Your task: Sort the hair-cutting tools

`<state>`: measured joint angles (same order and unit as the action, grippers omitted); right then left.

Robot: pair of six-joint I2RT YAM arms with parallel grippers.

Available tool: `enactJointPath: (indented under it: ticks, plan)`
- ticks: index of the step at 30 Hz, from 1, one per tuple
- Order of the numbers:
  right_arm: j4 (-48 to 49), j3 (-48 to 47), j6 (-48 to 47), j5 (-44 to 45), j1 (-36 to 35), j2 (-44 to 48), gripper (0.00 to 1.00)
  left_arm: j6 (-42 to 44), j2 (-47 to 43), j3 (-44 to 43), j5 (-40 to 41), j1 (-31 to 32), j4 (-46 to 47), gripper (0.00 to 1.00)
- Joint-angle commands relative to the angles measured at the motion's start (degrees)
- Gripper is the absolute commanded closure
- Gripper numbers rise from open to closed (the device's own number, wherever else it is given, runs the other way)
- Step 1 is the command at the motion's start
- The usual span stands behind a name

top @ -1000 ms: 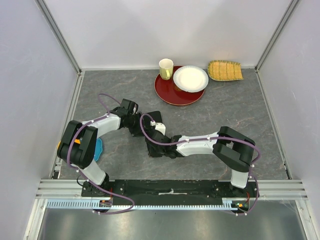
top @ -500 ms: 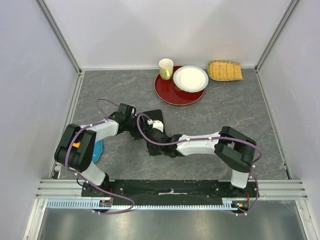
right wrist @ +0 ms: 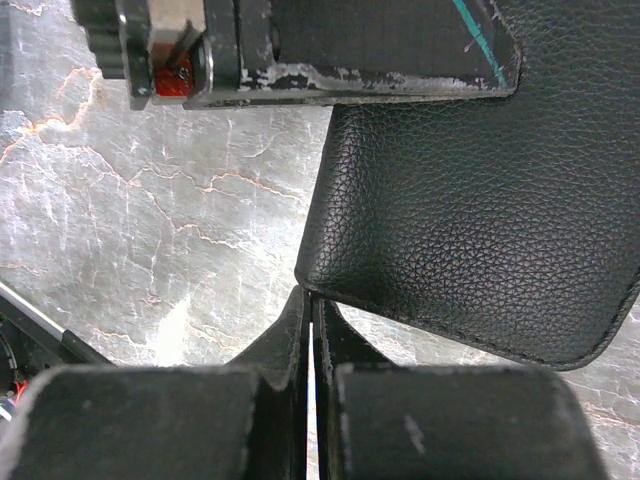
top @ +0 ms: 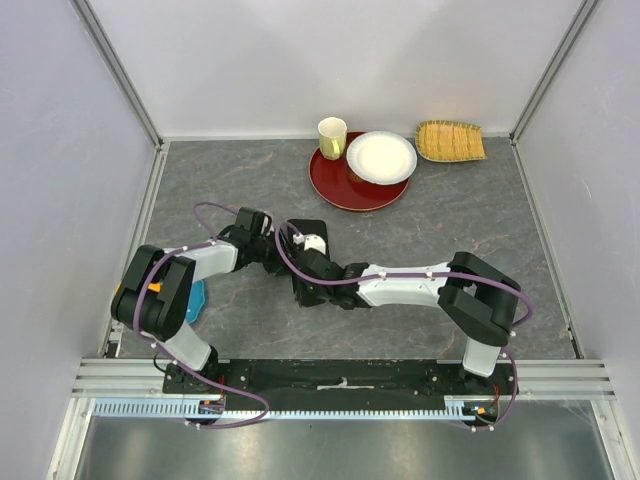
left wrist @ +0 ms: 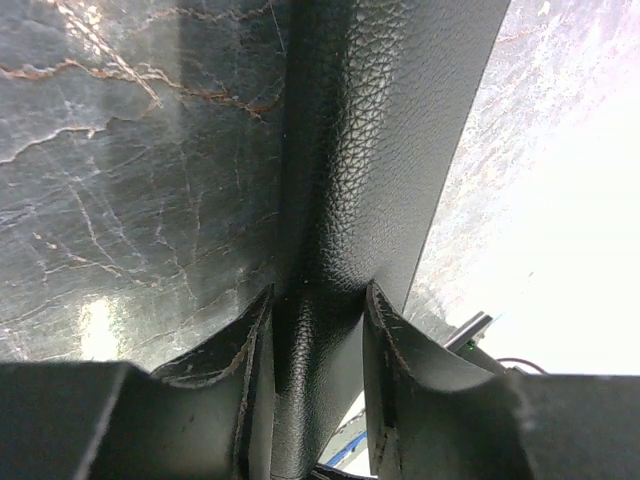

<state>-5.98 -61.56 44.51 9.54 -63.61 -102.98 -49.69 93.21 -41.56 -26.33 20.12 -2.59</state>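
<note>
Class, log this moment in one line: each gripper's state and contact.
left gripper: shut on black case | right gripper: shut at case corner

Black leather-grain case [left wrist: 370,150]: a raised fold sits between the left fingers [left wrist: 400,370]. Its rounded corner lies just past the tips of the right fingers [right wrist: 282,345].
Grey marbled tabletop [top: 450,230] beneath.
Far beyond both sets of fingers: red round tray [top: 335,190] bearing a yellow cup [top: 332,137] and a white plate [top: 381,157]. Woven tray [top: 450,141] just right of it.
Blue object [top: 197,298] well behind the left fingers, mostly hidden.
</note>
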Motion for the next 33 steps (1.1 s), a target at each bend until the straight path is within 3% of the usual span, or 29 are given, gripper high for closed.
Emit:
enactJointPath:
  ticks: [1,12,27,33]
  plan:
    - [5.6,-0.3,-0.5,0.2,0.2,3.0,1.0,-0.1,1.7,0.5,6.9,0.9,-2.2,0.68]
    - [3.5,8.2,1.4,-0.7,0.2,4.3,1.0,1.1,5.1,-1.0,11.0,0.9,-3.0,0.9]
    - [-2.2,16.0,4.8,6.8,1.0,8.1,1.0,2.1,7.2,-1.5,9.7,0.9,-2.9,0.98]
    - [-2.2,17.5,2.2,9.3,4.5,10.1,1.0,5.5,8.4,-3.2,5.1,0.9,-2.9,0.98]
